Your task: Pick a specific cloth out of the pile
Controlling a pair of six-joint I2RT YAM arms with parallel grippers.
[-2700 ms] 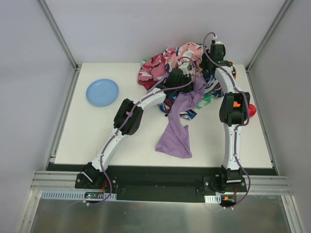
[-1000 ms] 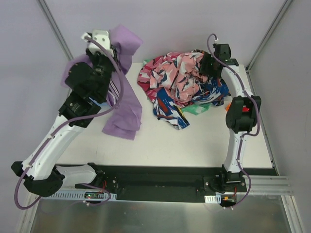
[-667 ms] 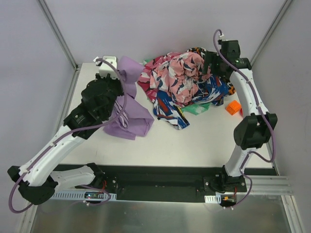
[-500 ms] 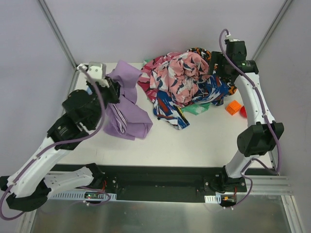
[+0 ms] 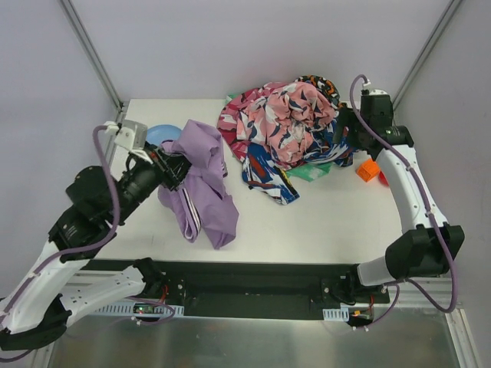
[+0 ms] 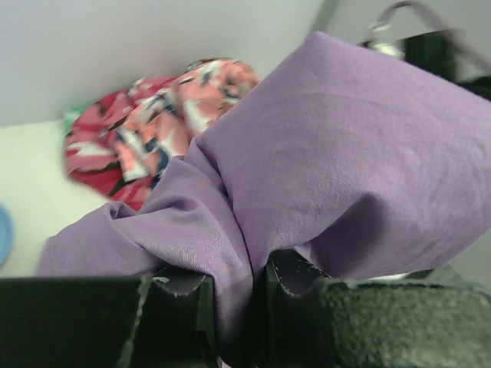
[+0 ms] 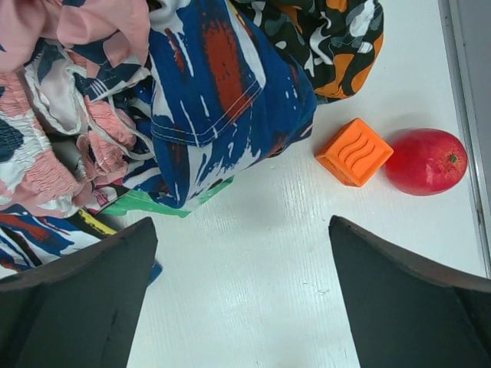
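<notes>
The white tabletop is seen from above, with the pile of patterned fabrics heaped at its far centre-right. In the right wrist view the near edge of the pile is shown as blue-red-white print over a green piece, with pink camouflage to the left and black-orange-white cloth at the top.

The cloth, plain lilac-purple, is found left of the pile and just beside it. Its upper part is bunched at the left end effector, and its lower part is draped down onto the tabletop, where thin white stripes are shown along a seam. In the left wrist view a fold of the cloth is pinched between the closed fingers of the left end effector.

The right end effector is held above bare tabletop at the pile's right edge, its fingers spread wide and nothing between them.

A blue plate is partly covered by the cloth. An orange block and a red fruit are seen side by side, right of the pile.
</notes>
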